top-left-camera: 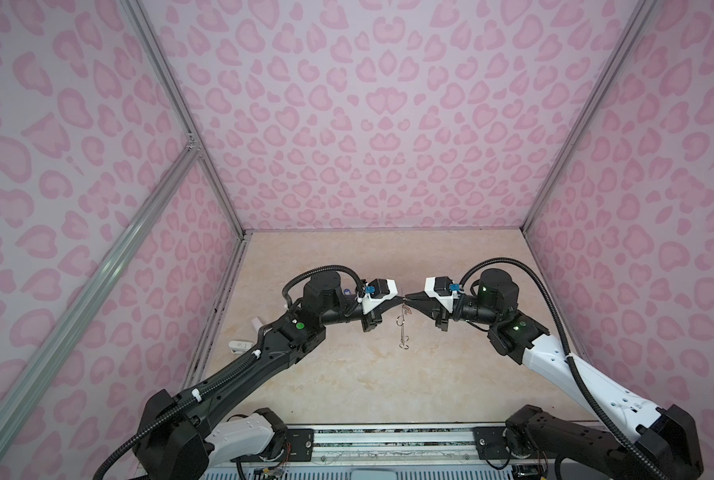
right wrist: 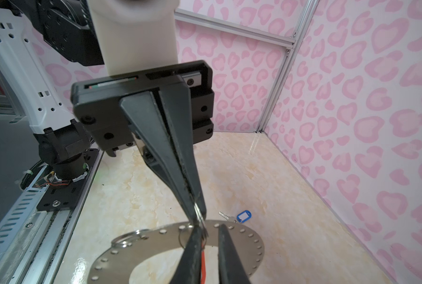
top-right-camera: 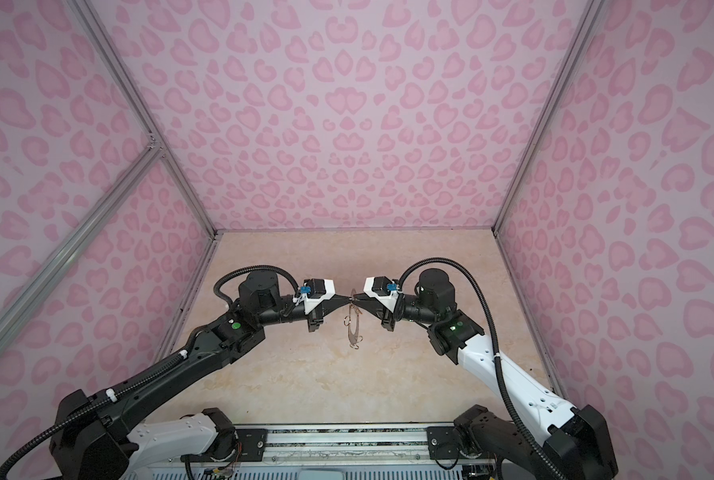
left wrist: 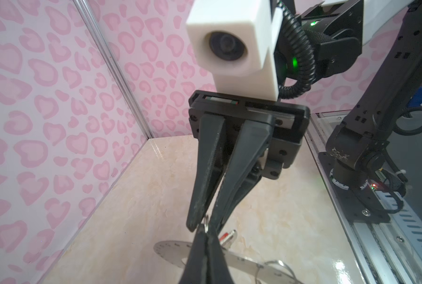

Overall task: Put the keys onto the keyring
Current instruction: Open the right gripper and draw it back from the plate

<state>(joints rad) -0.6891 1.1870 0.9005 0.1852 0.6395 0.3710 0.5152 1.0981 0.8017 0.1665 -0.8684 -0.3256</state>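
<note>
Right wrist view: left hand (right wrist: 198,214), pressed together, pinches a small silver split ring (right wrist: 201,221); right hand (right wrist: 209,228), slightly parted, flanks an orange-red tag (right wrist: 203,265). Just beside their tips hangs the flat grey metal keyring disc (right wrist: 155,248); a blue-tagged silver key (right wrist: 242,216) lies beyond on the cream marbled desk (right wrist: 254,172), under pink heart-print walls (right wrist: 352,73).

Pale lilac walls (top-left-camera: 367,104), patterned all over with pink heart-shaped blotches. Dull silver frame bars (top-left-camera: 110,262). Cream counter (top-left-camera: 347,374), marbled in faint beige veins. Silver-grey keyring (right wrist: 155,248) — dotted round the rim with small holes. Bright blue tag (right wrist: 243,216) with a white window; orange-red tag (right wrist: 203,265). Matt black fingers (left wrist: 210,159), white camera housing (left wrist: 229,49) — glowing green lights (top-left-camera: 300,325) on black-and-white arms (top-left-camera: 263,361).
</note>
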